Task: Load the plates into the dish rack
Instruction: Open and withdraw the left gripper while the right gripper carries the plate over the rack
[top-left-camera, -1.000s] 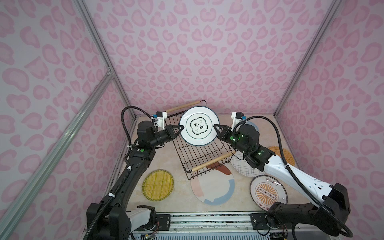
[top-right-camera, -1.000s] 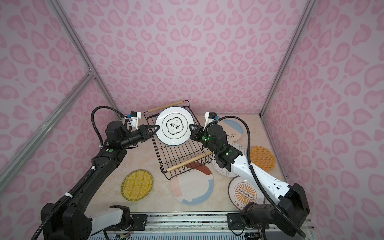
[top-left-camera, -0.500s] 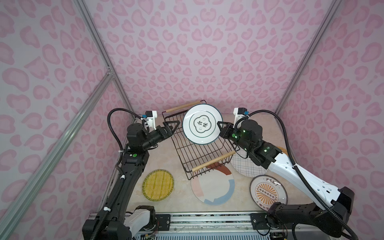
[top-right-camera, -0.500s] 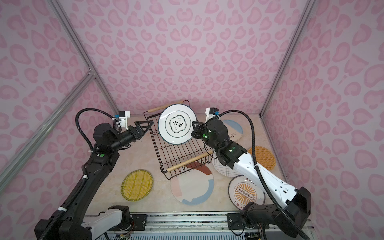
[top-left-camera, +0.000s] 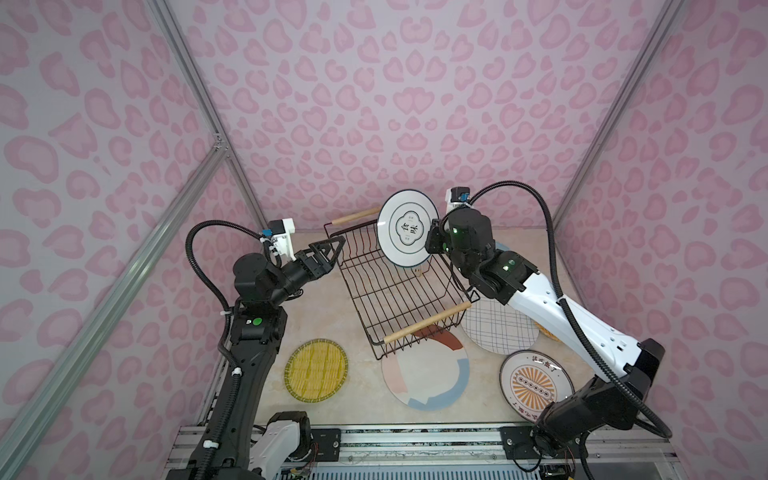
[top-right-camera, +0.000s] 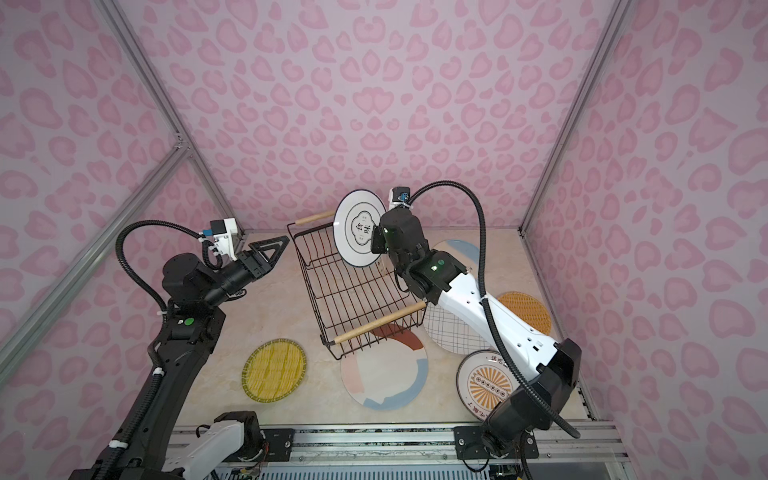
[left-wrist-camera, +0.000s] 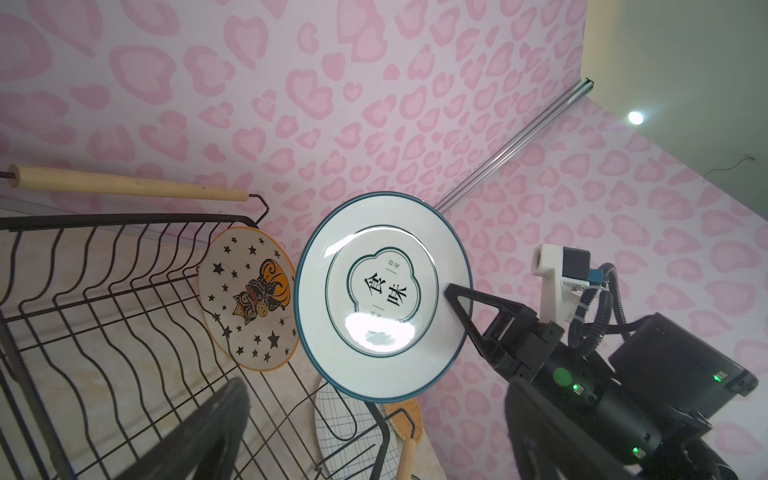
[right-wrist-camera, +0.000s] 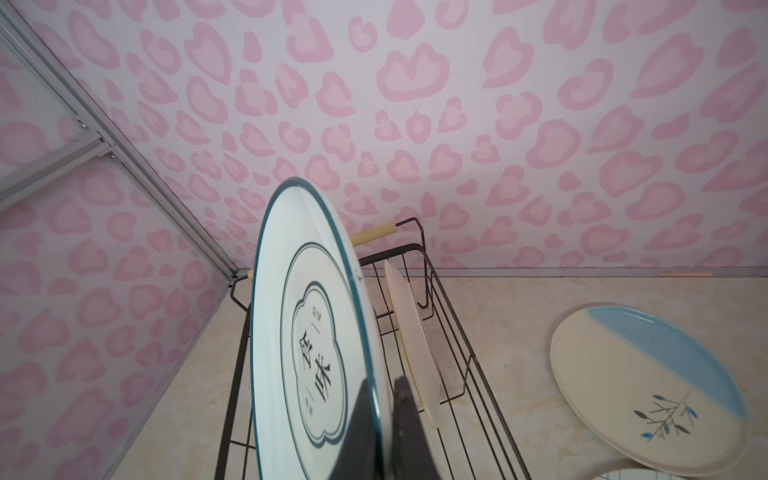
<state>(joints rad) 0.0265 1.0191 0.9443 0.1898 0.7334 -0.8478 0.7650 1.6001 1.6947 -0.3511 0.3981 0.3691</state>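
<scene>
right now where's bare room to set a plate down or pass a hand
Bare table lies left of the rack, beyond the yellow plate. The rack's slots nearer than the starred plate are empty. Crowded right of the rack: grid plate, sunburst plate, right arm; colour-block plate in front.

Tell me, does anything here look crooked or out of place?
Yes: the dish rack sits at a slant to the table's edges, and its near end overlaps the colour-blocked plate lying flat beneath it.

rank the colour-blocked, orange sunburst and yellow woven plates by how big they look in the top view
1. colour-blocked plate
2. orange sunburst plate
3. yellow woven plate
All lie flat, so nearness hardly matters.
</scene>
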